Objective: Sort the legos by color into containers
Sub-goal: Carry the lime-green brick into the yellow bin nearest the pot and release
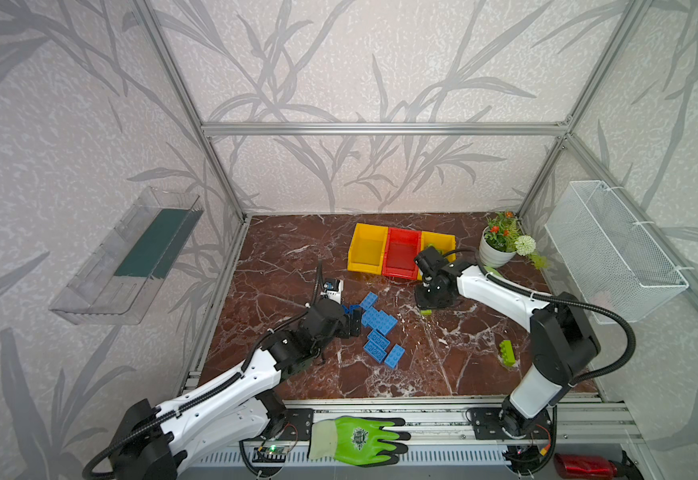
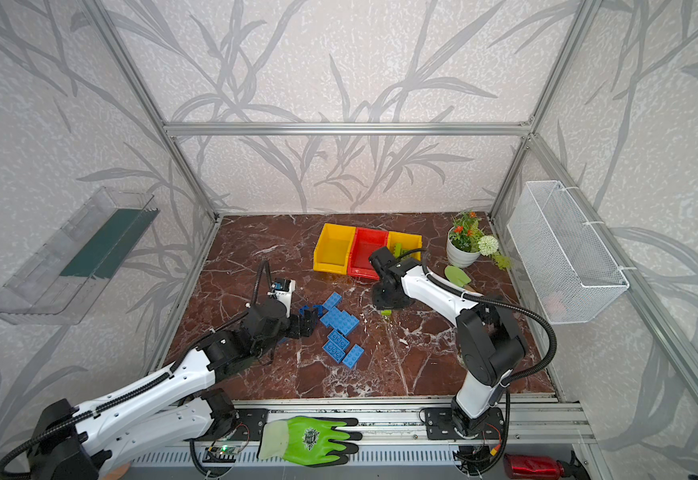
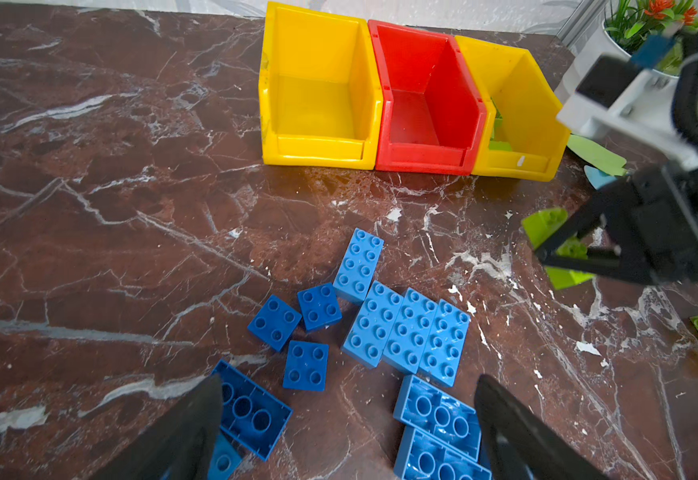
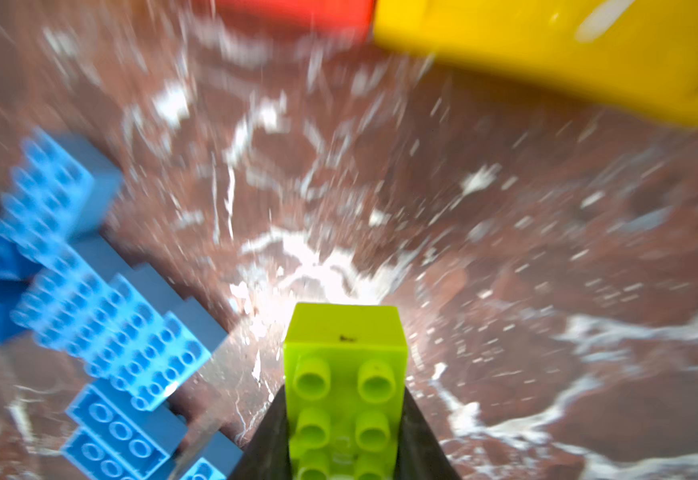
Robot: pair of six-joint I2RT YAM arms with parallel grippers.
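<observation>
The right gripper (image 4: 345, 388) clamps the green brick (image 4: 345, 332) by its flat sides — light, rigid, likely slick; left gripper (image 3: 349, 382) gapes empty.

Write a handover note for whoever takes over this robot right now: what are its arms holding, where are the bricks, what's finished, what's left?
Left tool: open, holding nothing, above the blue legos lying on the table.
Right tool: shut on a green lego, in front of the bins.
Done: some green already lies in the right yellow bin. The left yellow bin and red bin look empty.
Left: bin the held lego, the loose green lego near the right arm, and all the blue ones.
</observation>
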